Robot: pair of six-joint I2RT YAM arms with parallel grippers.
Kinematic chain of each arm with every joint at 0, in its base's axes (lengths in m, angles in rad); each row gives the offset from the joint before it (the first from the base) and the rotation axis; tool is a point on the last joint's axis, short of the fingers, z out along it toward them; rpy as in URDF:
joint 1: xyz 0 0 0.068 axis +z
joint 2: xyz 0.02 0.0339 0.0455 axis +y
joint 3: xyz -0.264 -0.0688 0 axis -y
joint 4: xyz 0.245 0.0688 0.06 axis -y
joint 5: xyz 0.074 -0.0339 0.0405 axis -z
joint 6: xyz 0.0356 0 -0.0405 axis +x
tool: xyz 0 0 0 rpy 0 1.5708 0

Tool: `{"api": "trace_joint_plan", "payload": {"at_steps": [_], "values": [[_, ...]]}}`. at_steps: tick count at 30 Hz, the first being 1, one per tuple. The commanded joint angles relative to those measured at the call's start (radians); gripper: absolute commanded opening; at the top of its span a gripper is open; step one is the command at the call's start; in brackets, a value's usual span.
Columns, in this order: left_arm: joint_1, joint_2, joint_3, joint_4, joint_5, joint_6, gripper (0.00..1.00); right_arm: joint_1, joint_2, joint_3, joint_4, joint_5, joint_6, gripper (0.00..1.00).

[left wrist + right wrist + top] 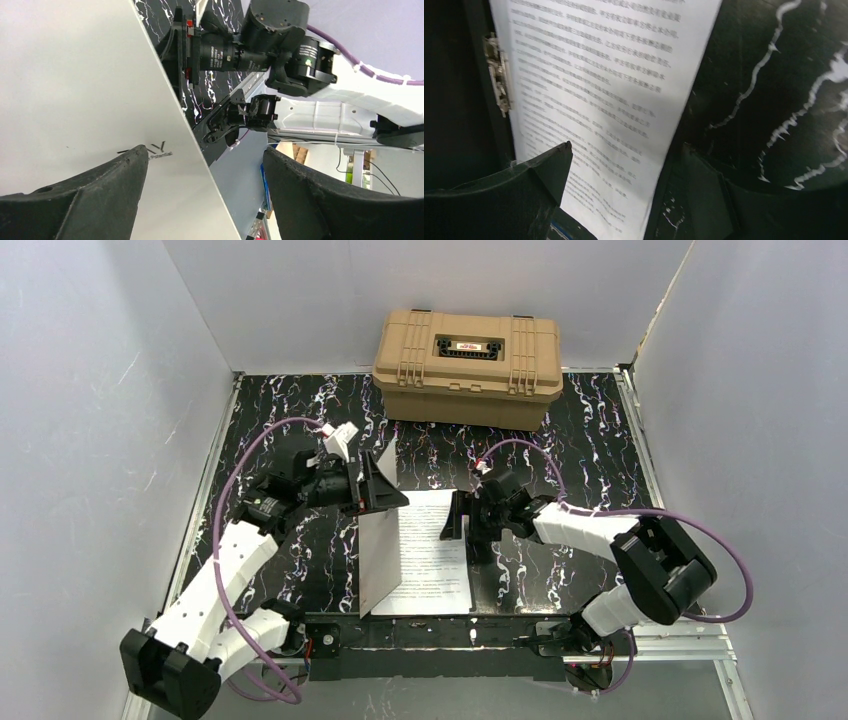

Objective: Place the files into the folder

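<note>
Starting at the left, we see the left claw (pixel 385 485) up at the far top edge of the folder (pixel 378 552), its jaws spread wide and released. In the left wrist view the left claw (pixel 205 152) straddles the cover's edge without pinching it. One finger (pixel 80 200) lies against the beige face and the other stands well apart from it.

We count one folder, and it lies open on the bench (pixel 600 440). Its long axis runs from the near edge toward the far wall. The beige cover stands half raised, tilted, and hinged along the left side of the files (pixel 435 550). A few small dark marks show on the folder (pixel 75 90) near the finger.

The files lie flat just right of that raised cover, on the folder's black inside. Their long axis also runs near to far, with the print lines running across it. We see one printed face and cannot tell how many sheets lie beneath it.

The right wrist view shows one metal clip (pixel 498 75) on the black inside beside the files (pixel 594 85).

The right claw (pixel 465 530) hangs over the right edge of the files, jaws wide and gripping nothing. In its own view the right claw (pixel 626 146) spans that paper edge, though we cannot tell if it touches.

One tan hard case (pixel 465 365) sits closed at the far edge.
</note>
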Motion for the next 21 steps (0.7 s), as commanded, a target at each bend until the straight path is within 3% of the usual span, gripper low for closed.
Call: {"api": "trace_joint_plan", "payload": {"at_steps": [1, 11, 15, 21], "values": [[-0.063, 0.054, -0.055, 0.158, -0.057, -0.073, 0.83, 0.006, -0.074, 0.026, -0.172, 0.127, -0.040, 0.89], [-0.162, 0.180, -0.086, 0.228, -0.173, -0.074, 0.83, 0.007, -0.345, 0.079, -0.392, 0.479, -0.078, 0.89], [-0.163, 0.165, -0.065, 0.160, -0.244, -0.038, 0.84, 0.006, -0.404, 0.093, -0.416, 0.515, -0.097, 0.89], [-0.163, 0.137, -0.031, -0.046, -0.460, 0.012, 0.85, 0.006, -0.414, 0.099, -0.390, 0.459, -0.113, 0.89]]}}
